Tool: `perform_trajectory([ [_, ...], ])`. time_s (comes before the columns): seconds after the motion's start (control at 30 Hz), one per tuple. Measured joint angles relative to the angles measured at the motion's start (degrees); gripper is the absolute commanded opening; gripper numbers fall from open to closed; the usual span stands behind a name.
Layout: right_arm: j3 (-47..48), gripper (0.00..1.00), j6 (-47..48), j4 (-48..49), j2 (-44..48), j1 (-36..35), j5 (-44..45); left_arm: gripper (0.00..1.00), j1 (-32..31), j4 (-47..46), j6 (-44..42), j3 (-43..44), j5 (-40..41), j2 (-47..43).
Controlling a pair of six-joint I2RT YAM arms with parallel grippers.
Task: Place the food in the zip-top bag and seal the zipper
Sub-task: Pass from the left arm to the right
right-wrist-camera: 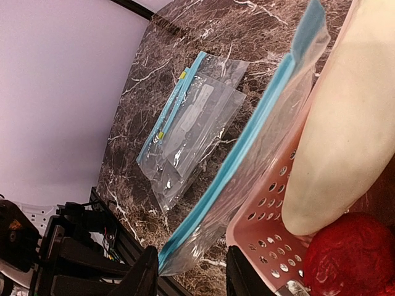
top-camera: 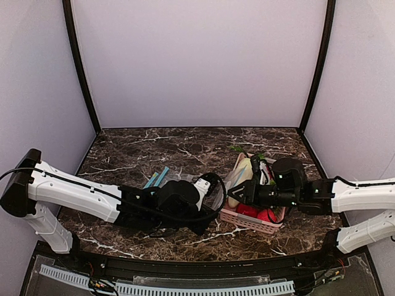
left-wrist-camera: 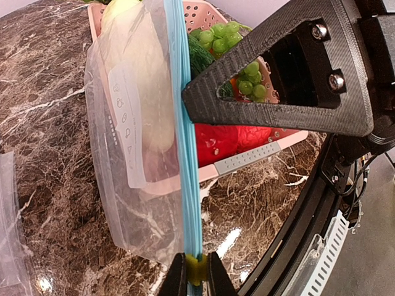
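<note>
- The left claw (left-wrist-camera: 196,272) is clenched on the near end of the zipper (left-wrist-camera: 185,154), holding the zip-top bag (left-wrist-camera: 133,203) up on edge over the bench (left-wrist-camera: 43,154).
- The strip's long axis runs straight away from that claw toward the pink basket (left-wrist-camera: 247,159).
- The right claw (right-wrist-camera: 188,271) is spread open beside the strip. The red fruits (left-wrist-camera: 216,143) lie in the basket just to the right of the bag, nearer the right arm.
</note>
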State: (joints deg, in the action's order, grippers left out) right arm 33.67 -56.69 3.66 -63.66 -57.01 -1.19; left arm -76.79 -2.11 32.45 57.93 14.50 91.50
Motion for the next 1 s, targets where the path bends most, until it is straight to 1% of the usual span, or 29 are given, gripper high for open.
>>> perform_trajectory([
  [0.3,-0.37,0.34,-0.28,0.59,-0.63,0.0,-0.02,0.01,0.0,0.0,0.02,0.0,-0.13,0.0],
  [0.43,-0.37,0.31,-0.48,0.81,-1.4,0.0,0.0,0.01,0.0,0.0,0.17,0.0,-0.13,0.0],
  [0.5,-0.37,0.28,-0.68,0.92,-1.6,0.0,-0.02,0.01,0.0,0.0,0.24,0.0,-0.13,0.0],
  [0.63,-0.37,0.17,-1.03,1.09,-1.66,0.0,-0.02,0.01,0.0,0.0,0.39,0.0,-0.13,0.0],
  [0.73,-0.44,0.1,-1.14,1.14,-1.66,0.0,0.0,0.01,0.0,0.0,0.44,0.0,-0.13,0.0],
  [0.87,-0.74,0.05,-1.01,1.07,-1.66,0.0,0.63,0.01,0.0,-0.07,0.61,0.0,-0.15,0.02],
  [1.0,-0.74,0.05,-1.03,1.11,-1.66,0.0,1.07,0.01,0.0,-0.63,0.72,0.0,-0.35,0.13],
])
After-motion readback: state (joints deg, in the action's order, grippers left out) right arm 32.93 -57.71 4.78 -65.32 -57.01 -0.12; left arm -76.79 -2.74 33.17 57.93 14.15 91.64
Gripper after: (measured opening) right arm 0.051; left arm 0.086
